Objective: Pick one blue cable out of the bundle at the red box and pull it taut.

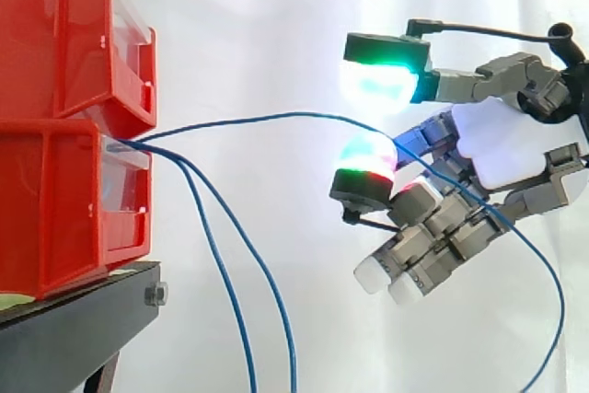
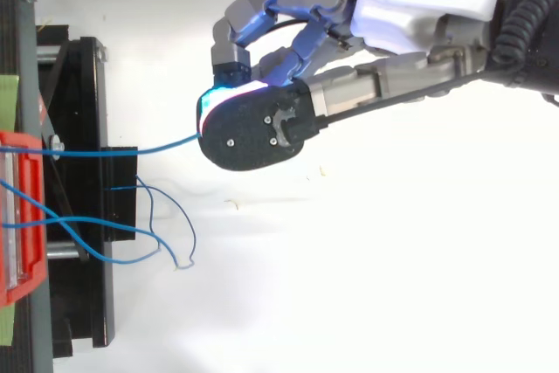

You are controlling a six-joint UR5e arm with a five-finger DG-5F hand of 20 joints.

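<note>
Several thin blue cables leave the front of the lower red bin [image 1: 64, 209]. One blue cable [image 1: 276, 117] arches rightward to my hand [image 1: 502, 149]. It passes through the gap between the upper green-glowing pad [image 1: 377, 80] and the lower red-and-green pad [image 1: 368, 158], lies across the fingers, then hangs down to the lower right. The two pads stand apart, not pinching it, and the cable is slightly slack. In the top view this cable [image 2: 157, 148] runs from the bin [image 2: 17, 216] to under the hand [image 2: 410, 15].
Two other blue cables [image 1: 230, 264] droop from the same bin toward the floor; from above their loose ends [image 2: 131, 259] curl beside the black stand [image 2: 87, 216]. A second red bin [image 1: 64, 34] sits on top. The white curtain lies behind.
</note>
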